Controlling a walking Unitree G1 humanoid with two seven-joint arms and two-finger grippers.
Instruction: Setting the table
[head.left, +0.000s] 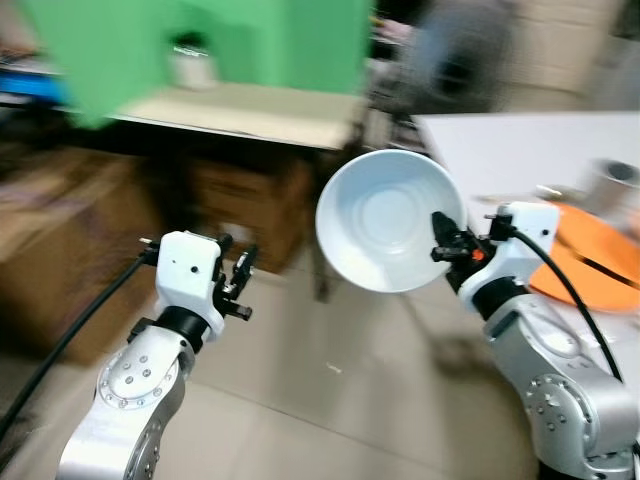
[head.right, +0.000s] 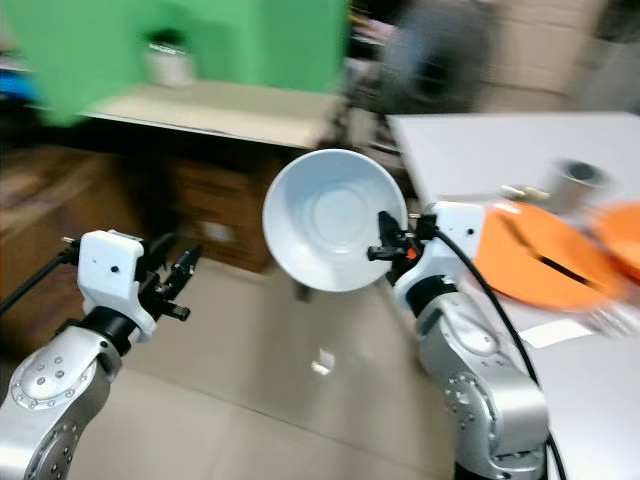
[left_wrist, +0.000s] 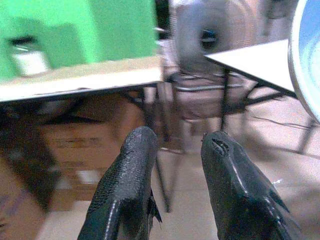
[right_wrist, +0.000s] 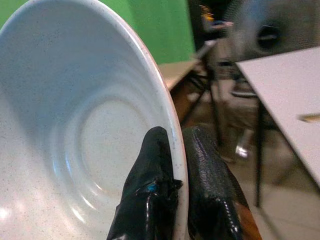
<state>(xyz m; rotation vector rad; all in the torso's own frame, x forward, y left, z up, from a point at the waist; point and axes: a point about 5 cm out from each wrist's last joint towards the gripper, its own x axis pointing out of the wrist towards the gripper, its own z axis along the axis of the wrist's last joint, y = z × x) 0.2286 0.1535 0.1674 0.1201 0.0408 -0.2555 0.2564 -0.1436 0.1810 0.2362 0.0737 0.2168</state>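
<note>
The right gripper (head.left: 441, 243), jaws pinching the white bowl's (head.left: 385, 220) rim, should keep it steady toward the worktop (head.left: 500, 150); the left gripper's (head.left: 240, 285) jaws are spread, empty.

The two head eyes look forward and down from above both arms, sharing the white bowl (head.left: 390, 220) and the white table's (head.left: 520, 150) near corner, while each wrist camera peers closely along its own black fingers (left_wrist: 125, 190)
</note>
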